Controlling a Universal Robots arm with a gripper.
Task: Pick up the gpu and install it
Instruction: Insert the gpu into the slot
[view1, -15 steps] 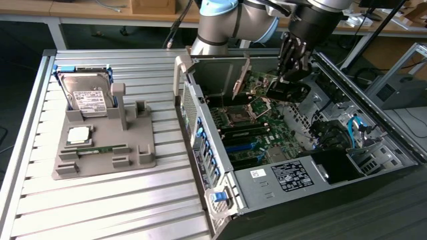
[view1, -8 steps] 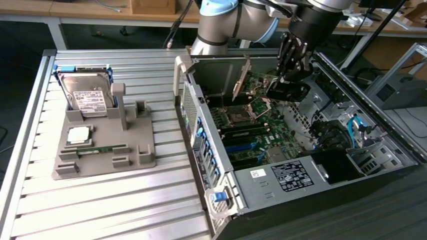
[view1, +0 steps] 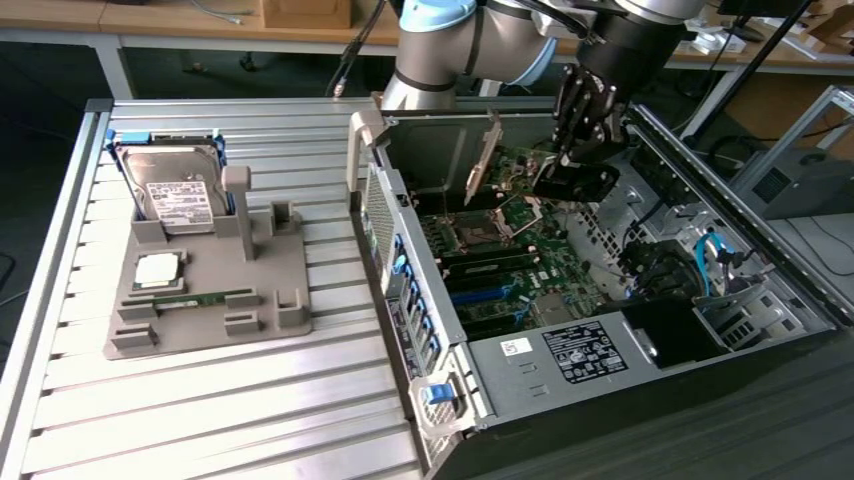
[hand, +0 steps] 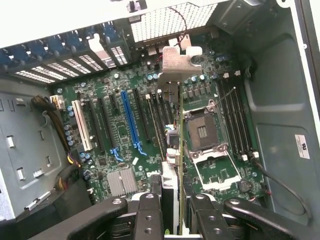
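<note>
Starting at the exterior view's left, a grey fixture tray (view1: 200, 320) sits on the slatted table and carries a hard drive (view1: 174, 195) and a narrow memory stick (view1: 200, 298). At the centre and right of the frame, an open computer case (view1: 534, 380) lies on its side with its motherboard (view1: 501, 260) exposed.

In the upper right, the robot arm reaches down into the case. Its gripper (view1: 585, 155) is clamped on the gpu (view1: 518, 175), the card pinched between its black fingers (hand: 150, 215).

From the wrist view, the gpu is seen edge-on, its long axis pointing straight away from the gripper and ending in a metal bracket (hand: 179, 62) near the case's rear grille. The card appears to hang above the board, roughly parallel to the expansion slots. It sits between the blue slot (hand: 129, 117) and the empty processor socket (hand: 202, 132), and looks not yet seated.
</note>
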